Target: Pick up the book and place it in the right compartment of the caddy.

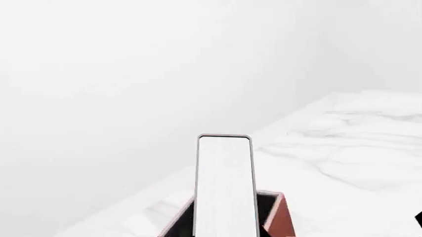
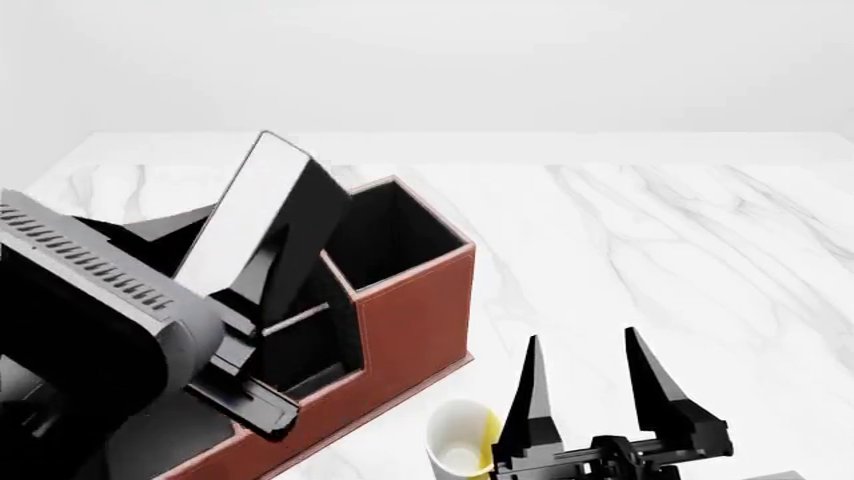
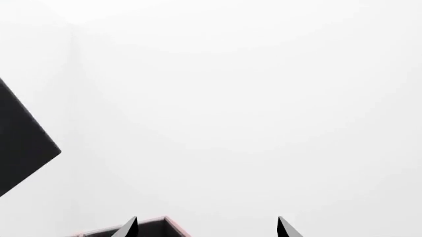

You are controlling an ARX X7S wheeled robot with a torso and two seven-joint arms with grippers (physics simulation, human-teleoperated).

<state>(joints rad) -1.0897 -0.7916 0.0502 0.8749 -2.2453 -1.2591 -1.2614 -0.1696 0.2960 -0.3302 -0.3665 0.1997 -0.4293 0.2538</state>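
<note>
The reddish-brown caddy (image 2: 414, 320) stands on the marble table at the left of the head view. My left gripper (image 2: 274, 300) is shut on the book (image 2: 254, 215) and holds it tilted, low end down, over the caddy next to the tall right compartment (image 2: 394, 225). In the left wrist view the book's white page edge (image 1: 224, 187) points away from the camera, over a black-lined section of the caddy (image 1: 282, 219); the fingers are hidden there. My right gripper (image 2: 581, 385) is open and empty in front of the caddy. It also shows in the right wrist view (image 3: 207, 229).
A white-and-yellow mug (image 2: 461, 445) lies just left of my right gripper. The white marble table (image 2: 667, 250) stretches to the right and behind. The right wrist view shows the caddy's corner (image 3: 155, 227) and the book's black cover (image 3: 20, 143) against a white wall.
</note>
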